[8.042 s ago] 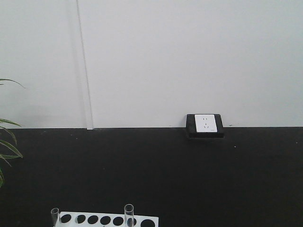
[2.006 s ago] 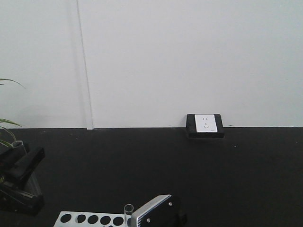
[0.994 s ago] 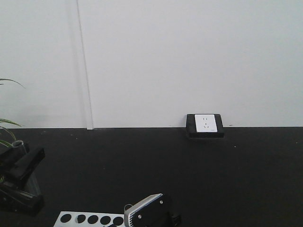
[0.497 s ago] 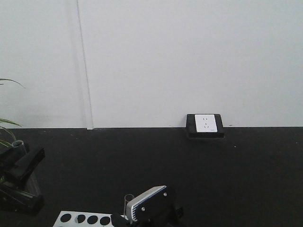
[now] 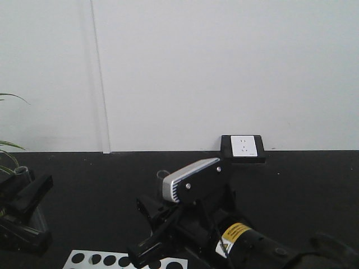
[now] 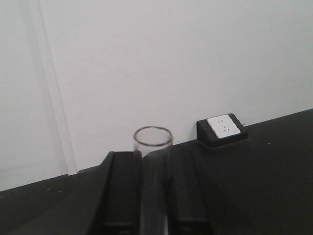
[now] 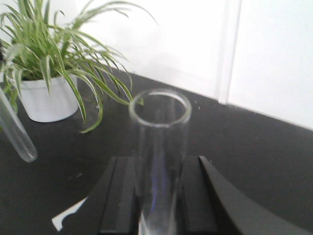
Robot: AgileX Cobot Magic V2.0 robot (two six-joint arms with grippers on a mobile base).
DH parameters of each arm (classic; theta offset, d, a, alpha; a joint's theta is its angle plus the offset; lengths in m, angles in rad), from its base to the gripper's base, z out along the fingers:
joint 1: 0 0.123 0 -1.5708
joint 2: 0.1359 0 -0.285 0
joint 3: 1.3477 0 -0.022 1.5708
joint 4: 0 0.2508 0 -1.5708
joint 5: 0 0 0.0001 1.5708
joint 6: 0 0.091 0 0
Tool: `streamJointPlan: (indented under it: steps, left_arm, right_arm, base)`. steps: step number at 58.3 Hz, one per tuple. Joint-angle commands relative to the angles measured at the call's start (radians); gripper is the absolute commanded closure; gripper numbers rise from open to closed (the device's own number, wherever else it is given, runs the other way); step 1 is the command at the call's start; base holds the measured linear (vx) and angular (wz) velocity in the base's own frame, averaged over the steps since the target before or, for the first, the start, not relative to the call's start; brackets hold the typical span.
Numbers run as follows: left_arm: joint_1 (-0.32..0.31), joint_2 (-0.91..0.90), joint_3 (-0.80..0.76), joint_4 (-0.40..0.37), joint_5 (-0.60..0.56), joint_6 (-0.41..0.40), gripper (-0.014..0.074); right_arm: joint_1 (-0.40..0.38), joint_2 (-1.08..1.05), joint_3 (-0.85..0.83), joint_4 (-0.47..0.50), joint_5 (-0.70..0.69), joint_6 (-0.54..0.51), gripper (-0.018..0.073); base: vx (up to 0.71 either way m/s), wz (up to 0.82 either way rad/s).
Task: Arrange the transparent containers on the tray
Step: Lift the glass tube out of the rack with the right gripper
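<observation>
While the right gripper (image 7: pixel 159 169) and left gripper (image 6: pixel 151 164) each sit clamped on a glass tube (image 7: pixel 160 132), keep both upright, clear of the rack (image 5: pixel 178 264) at bottom edge; tray unseen.

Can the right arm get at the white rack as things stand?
Probably yes: the right gripper, shut on a test tube, hangs above the white rack, whose visible holes are empty, with nothing between.

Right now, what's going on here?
Both arms are holding glass tubes. The left gripper is shut on a tube, off to the left. The right gripper is shut on a second tube, held near the white rack. No tray is in view.
</observation>
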Motion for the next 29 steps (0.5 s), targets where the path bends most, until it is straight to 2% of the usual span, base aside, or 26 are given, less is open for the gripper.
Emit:
streamJointPlan:
  steps: [1, 9, 14, 21, 29]
  left_arm:
    - [-0.006, -0.020, -0.034, -0.010, -0.080, -0.002, 0.0475]
    - [-0.006, -0.020, -0.034, -0.010, -0.080, -0.012, 0.0475]
    - [-0.006, -0.030, -0.034, -0.010, -0.079, -0.012, 0.0475]
    - [-0.006, -0.074, -0.035, -0.010, -0.029, -0.011, 0.0472]
    - [-0.006, -0.155, -0.035, -0.010, 0.101, -0.012, 0.0468]
  right_arm:
    - [-0.006, -0.089, -0.069, -0.002, 0.013, -0.053, 0.0489]
    - [-0.006, -0.189, -0.076, 0.001, 0.079, -0.112, 0.0489]
    - [-0.036, -0.254, -0.076, 0.040, 0.158, -0.125, 0.0489]
    - [-0.154, -0.357, -0.076, 0.110, 0.332, -0.125, 0.0489]
    - [-0.307, -0.456, -0.076, 0.111, 0.551, -0.125, 0.0487]
  base:
    - [0.00, 0.00]
    - [0.00, 0.00]
    - [0.00, 0.00]
    - [0.00, 0.00]
    - [0.00, 0.00]
